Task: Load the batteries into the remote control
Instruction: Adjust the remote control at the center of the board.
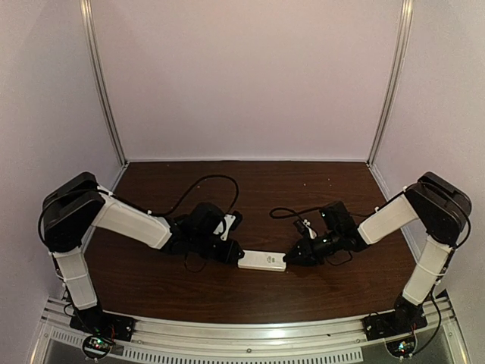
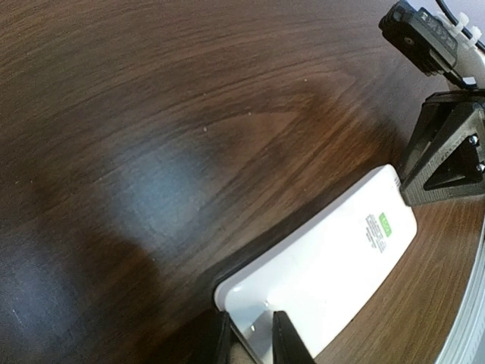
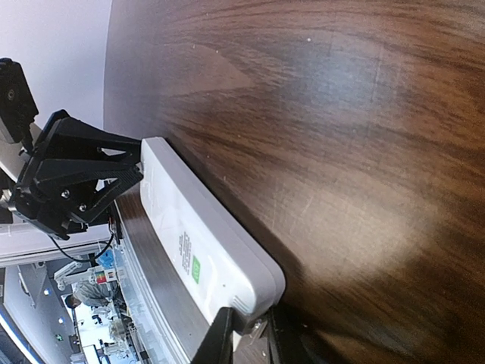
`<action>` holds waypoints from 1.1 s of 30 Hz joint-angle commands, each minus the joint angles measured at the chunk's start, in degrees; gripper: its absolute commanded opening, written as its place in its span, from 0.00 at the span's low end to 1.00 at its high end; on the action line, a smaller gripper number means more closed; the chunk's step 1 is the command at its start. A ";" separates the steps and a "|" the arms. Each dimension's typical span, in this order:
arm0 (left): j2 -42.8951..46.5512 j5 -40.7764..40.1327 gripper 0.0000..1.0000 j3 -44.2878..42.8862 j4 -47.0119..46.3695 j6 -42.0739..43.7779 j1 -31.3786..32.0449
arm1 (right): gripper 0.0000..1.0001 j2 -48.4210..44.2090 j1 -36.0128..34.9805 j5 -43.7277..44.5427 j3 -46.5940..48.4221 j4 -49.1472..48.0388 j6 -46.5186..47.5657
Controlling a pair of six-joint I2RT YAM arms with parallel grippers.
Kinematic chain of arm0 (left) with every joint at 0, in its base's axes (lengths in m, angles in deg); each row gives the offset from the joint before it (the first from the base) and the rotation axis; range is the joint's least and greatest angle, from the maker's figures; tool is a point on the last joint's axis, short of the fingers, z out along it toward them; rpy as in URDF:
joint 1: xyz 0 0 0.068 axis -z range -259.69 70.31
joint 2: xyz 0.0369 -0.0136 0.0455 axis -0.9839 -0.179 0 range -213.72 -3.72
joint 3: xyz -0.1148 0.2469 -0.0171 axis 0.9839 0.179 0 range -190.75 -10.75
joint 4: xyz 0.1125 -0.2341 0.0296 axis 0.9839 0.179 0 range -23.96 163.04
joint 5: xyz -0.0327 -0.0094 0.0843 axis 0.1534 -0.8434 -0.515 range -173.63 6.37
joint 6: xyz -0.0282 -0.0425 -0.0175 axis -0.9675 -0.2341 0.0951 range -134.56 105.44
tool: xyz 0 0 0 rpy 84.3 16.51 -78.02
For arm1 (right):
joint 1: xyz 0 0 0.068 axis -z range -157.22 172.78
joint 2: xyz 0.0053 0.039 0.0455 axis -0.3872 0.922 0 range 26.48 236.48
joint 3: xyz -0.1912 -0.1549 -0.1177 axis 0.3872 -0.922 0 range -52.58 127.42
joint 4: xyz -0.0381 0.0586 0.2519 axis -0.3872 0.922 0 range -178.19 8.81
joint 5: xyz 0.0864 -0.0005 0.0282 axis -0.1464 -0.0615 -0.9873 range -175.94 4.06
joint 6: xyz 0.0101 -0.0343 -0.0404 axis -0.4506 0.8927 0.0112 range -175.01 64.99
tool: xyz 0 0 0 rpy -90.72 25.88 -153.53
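The white remote control (image 1: 262, 261) lies back up on the brown table, a small green label on its plain back (image 2: 386, 225). My left gripper (image 1: 233, 254) is shut on its left end, the fingers (image 2: 292, 343) pinching the rounded corner. My right gripper (image 1: 292, 258) is shut on the opposite end, the fingers (image 3: 221, 337) clamped on either side of the ribbed corner. Each wrist view shows the other gripper's black jaw frame at the remote's far end: the right one (image 2: 447, 159), the left one (image 3: 76, 182). The batteries are out of view.
Black cables loop on the table behind each wrist (image 1: 204, 182) (image 1: 284, 214). White enclosure walls stand on three sides, and an aluminium rail (image 1: 242, 334) runs along the near edge close to the remote.
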 commanded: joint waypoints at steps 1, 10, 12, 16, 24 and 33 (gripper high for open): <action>-6.19 8.70 0.21 -1.62 -5.40 -0.25 6.05 | 0.16 2.75 -3.81 -1.28 0.86 -7.64 -0.71; -4.35 8.21 0.25 -0.54 -5.42 -1.00 6.03 | 0.19 1.04 -2.89 0.19 1.72 -4.90 0.73; -2.81 7.40 0.30 0.26 -4.69 -0.65 5.54 | 0.22 0.46 -2.10 0.32 1.97 -4.10 1.13; 0.30 5.43 0.41 0.96 -1.60 0.95 4.24 | 0.26 -1.49 -0.25 0.82 2.44 -1.31 2.41; 8.54 -2.81 0.82 -0.57 7.50 10.48 1.78 | 0.47 -9.17 4.48 1.30 3.33 4.19 5.22; 14.46 -7.96 0.97 -5.99 12.08 28.10 1.78 | 0.72 -24.06 8.47 7.09 5.37 12.78 11.58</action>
